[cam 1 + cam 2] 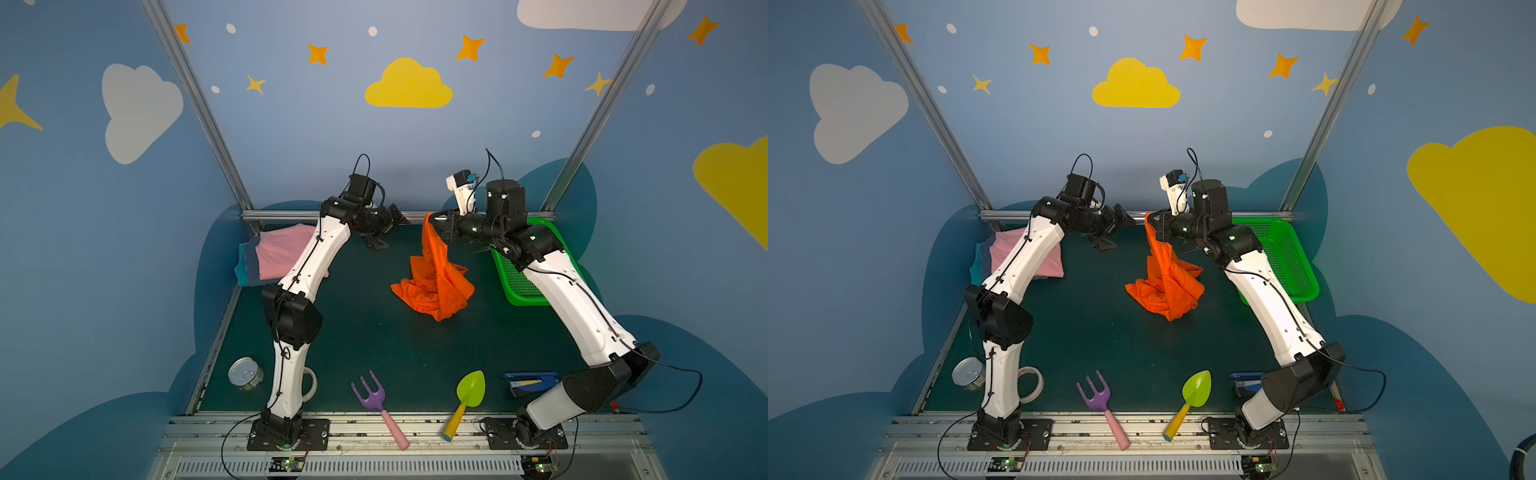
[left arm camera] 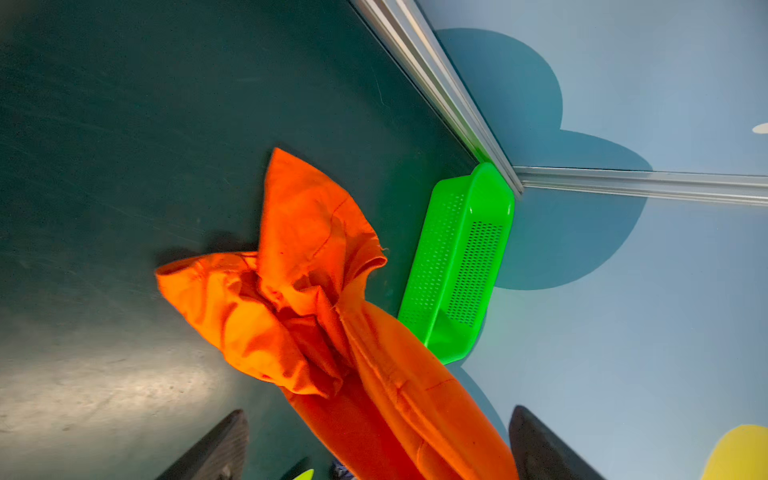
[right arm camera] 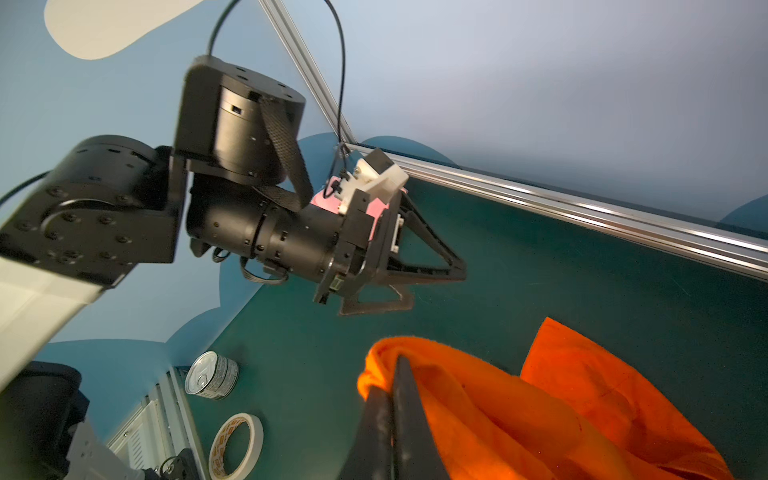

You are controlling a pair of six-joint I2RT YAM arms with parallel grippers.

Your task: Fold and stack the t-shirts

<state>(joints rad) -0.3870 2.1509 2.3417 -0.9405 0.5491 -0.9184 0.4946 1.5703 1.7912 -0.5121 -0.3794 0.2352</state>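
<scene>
The bright orange t-shirt point(image 1: 436, 282) point(image 1: 1167, 286) hangs by one corner from my right gripper point(image 1: 432, 218) point(image 3: 395, 365), which is shut on it above the middle of the mat. Its lower part lies crumpled on the mat. My left gripper point(image 1: 388, 230) point(image 1: 1115, 230) hovers open a little to the left of the raised corner, apart from the cloth. In the left wrist view the orange shirt point(image 2: 311, 291) shows between the wide jaws. A folded stack sits at the back left, pink t-shirt point(image 1: 282, 253) on top, with grey-blue point(image 1: 251, 266) and teal point(image 1: 240, 270) edges below, partly hidden by my left arm.
A green perforated basket point(image 1: 519, 286) point(image 2: 457, 257) stands at the back right under my right arm. Along the front edge lie a tin can point(image 1: 245, 374), a tape roll point(image 1: 311, 384), a purple toy fork point(image 1: 370, 390), a green toy trowel point(image 1: 471, 388) and a blue stapler point(image 1: 530, 382).
</scene>
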